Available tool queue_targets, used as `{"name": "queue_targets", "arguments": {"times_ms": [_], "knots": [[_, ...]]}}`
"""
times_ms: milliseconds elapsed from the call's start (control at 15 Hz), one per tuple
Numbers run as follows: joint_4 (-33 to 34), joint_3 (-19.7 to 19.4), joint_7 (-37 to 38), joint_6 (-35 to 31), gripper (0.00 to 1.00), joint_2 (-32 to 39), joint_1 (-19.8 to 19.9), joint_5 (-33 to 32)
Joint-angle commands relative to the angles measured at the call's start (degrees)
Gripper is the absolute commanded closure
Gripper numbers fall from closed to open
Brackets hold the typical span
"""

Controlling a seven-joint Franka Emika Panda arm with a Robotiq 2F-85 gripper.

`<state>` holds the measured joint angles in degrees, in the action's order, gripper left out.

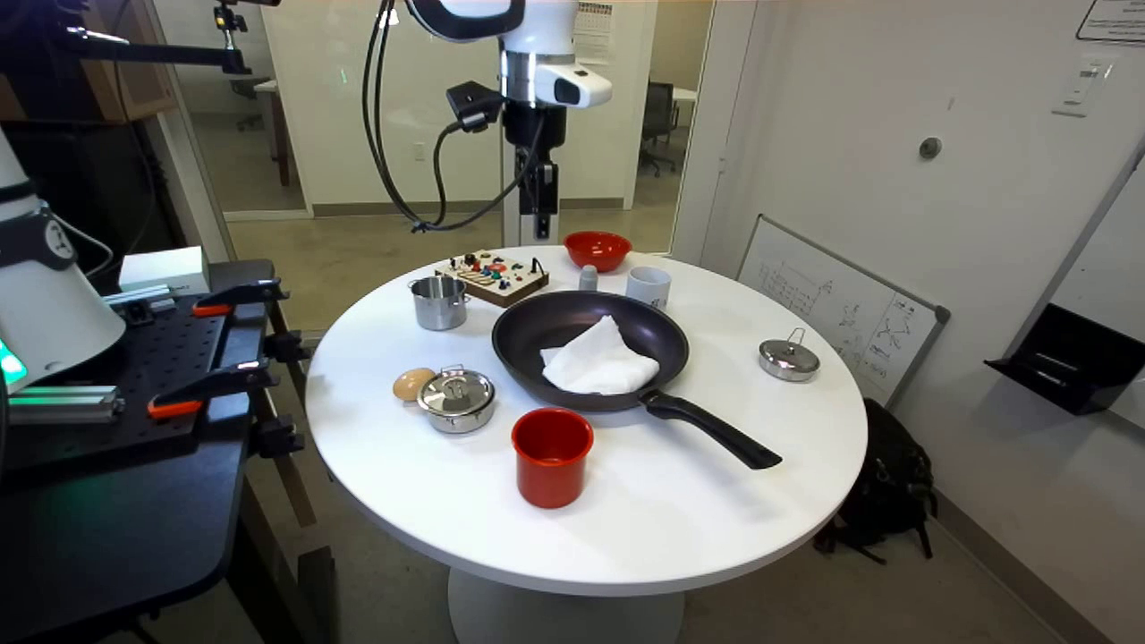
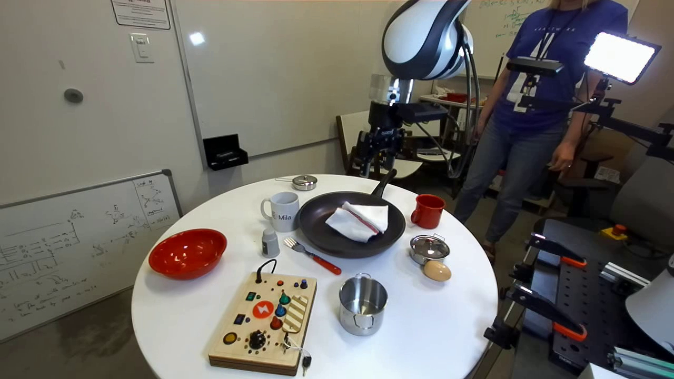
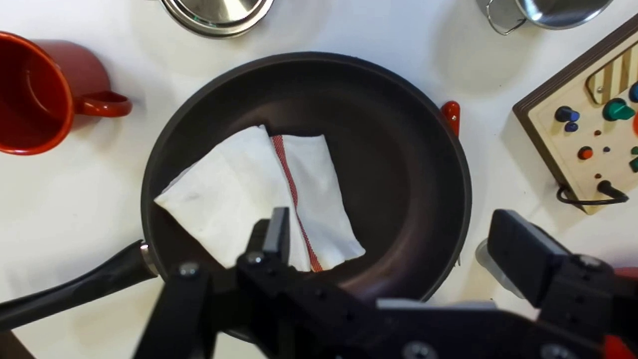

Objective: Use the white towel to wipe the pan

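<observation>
The white towel [image 1: 599,362] lies folded inside the dark pan [image 1: 541,333] on the round white table. In an exterior view the towel [image 2: 354,223] shows a red stripe. In the wrist view the towel [image 3: 239,184] lies in the handle-side half of the pan [image 3: 384,129]. The pan's black handle [image 1: 716,431] reaches over the table. My gripper [image 3: 391,219] is open and empty, its fingers wide apart. It hangs well above the table in both exterior views [image 1: 542,231] [image 2: 376,169], touching neither towel nor pan. The gripper hides the pan's lower edge in the wrist view.
Close around the pan stand a red mug [image 2: 427,211], a lidded steel pot [image 2: 429,250], an egg [image 2: 437,271], a fork [image 2: 316,258], a grey shaker [image 2: 270,245] and a white mug [image 2: 285,211]. Farther off are a steel pot [image 2: 363,305], a knob board [image 2: 263,321] and a red bowl [image 2: 188,254].
</observation>
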<state>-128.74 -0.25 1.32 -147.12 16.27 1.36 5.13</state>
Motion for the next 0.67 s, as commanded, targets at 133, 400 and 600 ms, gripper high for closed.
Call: {"name": "queue_targets", "arguments": {"times_ms": [133, 400, 600], "knots": [[2.2, 0.0, 0.1, -1.2, 0.00, 4.1, 0.1, -0.2], [3.2, -0.7, 1.1, -2.3, 0.00, 5.7, -0.7, -1.6], [8.7, -0.9, 1.3, 0.2, 0.00, 10.5, -0.9, -2.8]]}}
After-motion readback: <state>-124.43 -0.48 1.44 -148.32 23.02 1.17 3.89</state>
